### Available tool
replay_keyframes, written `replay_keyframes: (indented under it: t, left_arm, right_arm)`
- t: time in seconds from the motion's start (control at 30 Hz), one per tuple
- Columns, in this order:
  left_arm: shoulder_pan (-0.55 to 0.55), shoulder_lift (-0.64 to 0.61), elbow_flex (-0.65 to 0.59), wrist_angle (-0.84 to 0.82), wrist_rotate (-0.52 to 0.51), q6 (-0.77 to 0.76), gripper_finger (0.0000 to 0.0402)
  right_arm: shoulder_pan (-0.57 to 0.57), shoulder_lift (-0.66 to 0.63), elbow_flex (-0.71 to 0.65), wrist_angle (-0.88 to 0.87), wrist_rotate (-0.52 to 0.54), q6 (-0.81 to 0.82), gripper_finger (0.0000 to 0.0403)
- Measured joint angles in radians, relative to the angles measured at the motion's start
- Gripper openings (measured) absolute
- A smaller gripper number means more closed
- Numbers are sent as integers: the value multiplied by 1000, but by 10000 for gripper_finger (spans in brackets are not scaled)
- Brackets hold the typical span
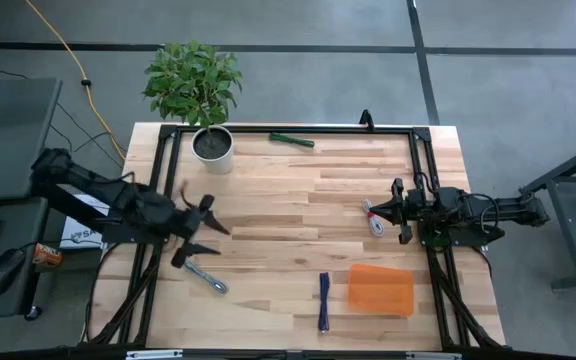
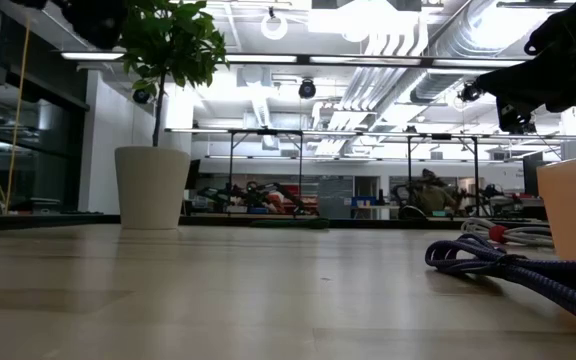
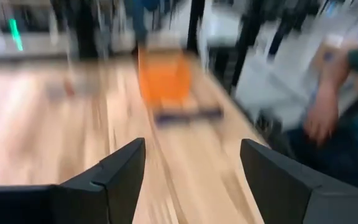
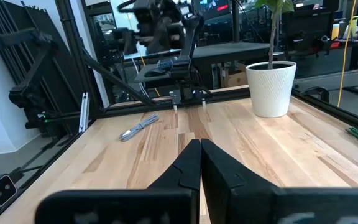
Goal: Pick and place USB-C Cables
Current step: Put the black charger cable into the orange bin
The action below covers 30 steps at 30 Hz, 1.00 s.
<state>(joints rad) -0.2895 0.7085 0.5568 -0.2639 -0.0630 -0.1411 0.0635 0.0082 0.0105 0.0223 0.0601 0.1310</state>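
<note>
Left gripper (image 1: 196, 232) hovering at table's 9 o'clock, fingers apart, empty; grey cable (image 1: 206, 277) lying near. Right gripper (image 1: 376, 210) at 3 o'clock, fingers together, beside white cable (image 1: 372, 220). No legible writing.

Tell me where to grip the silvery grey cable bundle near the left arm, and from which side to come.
Grip the silvery grey cable bundle at its middle, coming straight down from above. It lies flat on the wooden table as a slim diagonal strip, so the fingers should probably close across its narrow width. The open left gripper hovers just beyond it, and is the nearer one; the right gripper sits shut far across.
</note>
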Motion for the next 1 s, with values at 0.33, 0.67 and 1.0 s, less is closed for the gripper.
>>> replay_keyframes:
  t: [0.33, 0.67, 1.0]
  left_arm:
    - [-247, 332, 94, -219, -88, -304, 242]
    - [-392, 633, 94, -231, -132, -363, 241]
    - [-402, 789, 98, -282, -132, -412, 241]
  right_arm:
    - [0, 0, 0, 0, 0, 0, 0]
    - [0, 0, 0, 0, 0, 0, 0]
    - [0, 0, 0, 0, 0, 0, 0]
